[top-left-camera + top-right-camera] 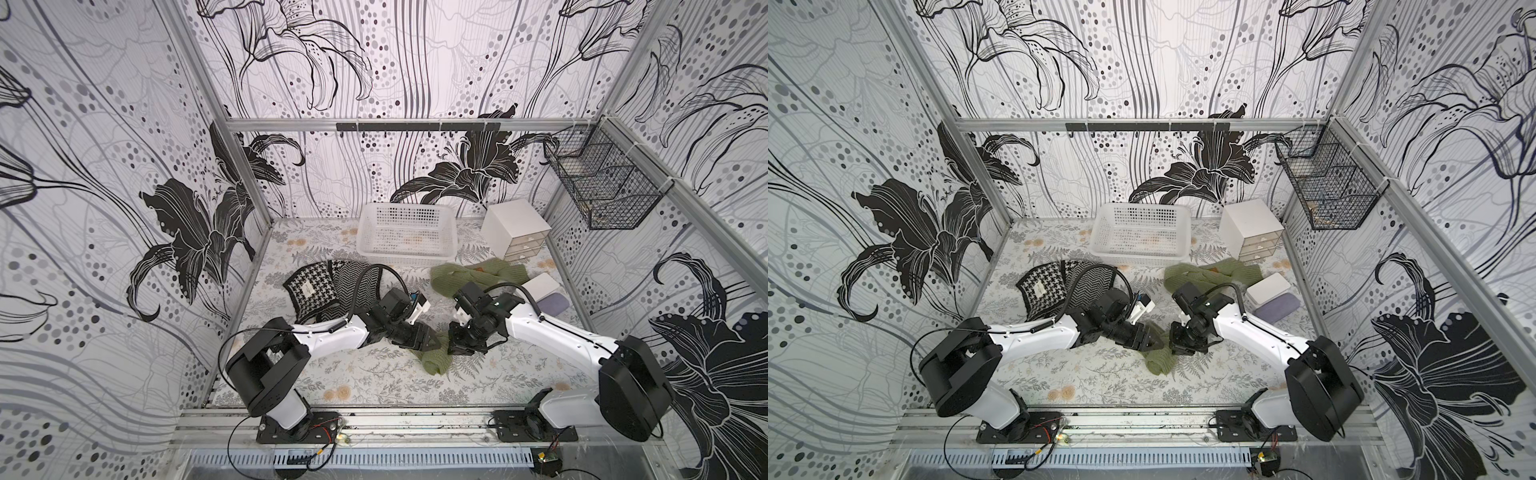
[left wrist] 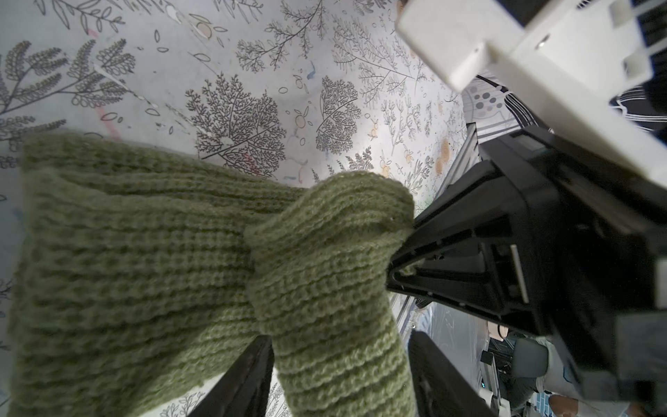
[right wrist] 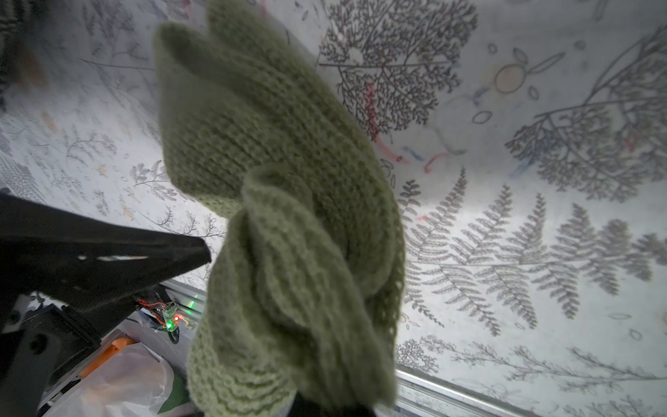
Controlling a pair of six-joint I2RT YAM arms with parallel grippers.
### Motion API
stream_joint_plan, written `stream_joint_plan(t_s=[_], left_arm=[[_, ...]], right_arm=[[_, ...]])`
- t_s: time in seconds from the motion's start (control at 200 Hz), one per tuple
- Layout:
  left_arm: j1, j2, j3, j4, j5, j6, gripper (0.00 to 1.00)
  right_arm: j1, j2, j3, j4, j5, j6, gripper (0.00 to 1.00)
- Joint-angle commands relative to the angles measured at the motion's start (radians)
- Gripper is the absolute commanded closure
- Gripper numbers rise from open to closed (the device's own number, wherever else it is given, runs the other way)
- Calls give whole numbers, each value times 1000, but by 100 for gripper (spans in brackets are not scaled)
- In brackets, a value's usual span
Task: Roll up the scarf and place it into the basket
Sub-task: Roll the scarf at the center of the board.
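Scarf [image 1: 434, 363] near end bunched at front-centre of table [image 1: 332, 374], pinched tight in right gripper [image 1: 454, 340], likely as anchor for rolling; left gripper [image 2: 339, 364] jaws parted astride same fold, not clamping; far end sprawled just before basket [image 1: 365, 245], none inside.

Both top views look steeply down from high up on the side opposite the basket [image 1: 405, 252] [image 1: 1138, 252], taking in the whole table [image 1: 374, 382]. Each wrist camera sits close against the green scarf [image 2: 144, 270] [image 3: 288, 252], well short of the basket, both showing its bunched fold.
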Motion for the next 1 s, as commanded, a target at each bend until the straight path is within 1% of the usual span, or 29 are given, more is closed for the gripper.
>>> stream_joint_plan(t_s=[0.0, 0.085, 0.185, 0.315, 0.581, 0.691, 0.771, 0.921, 0.996], left_arm=[[-4, 41, 10, -14, -45, 30, 49], [-4, 95, 12, 7, -37, 25, 57], [7, 143, 5, 49, -42, 0, 72], [33, 171, -13, 88, -36, -22, 73], [70, 216, -8, 140, -4, -41, 71], [84, 226, 4, 139, 21, -46, 67], [102, 194, 18, 48, -2, -22, 61], [168, 104, 73, -289, -164, 45, 53], [180, 68, 88, -365, -179, 70, 48]], right_arm=[[-2, 12, 54, 14, 5, 11, 100], [-1, 21, 82, 19, 1, 13, 100], [7, 36, 100, 47, -20, 26, 100], [44, 50, 123, 97, -27, 53, 100], [65, 199, 107, 275, -52, 83, 100], [67, 283, 130, 312, -15, 77, 100], [67, 356, 139, 344, -14, 70, 100], [67, 451, 137, 392, -12, 72, 100], [67, 480, 139, 410, -12, 73, 100]])
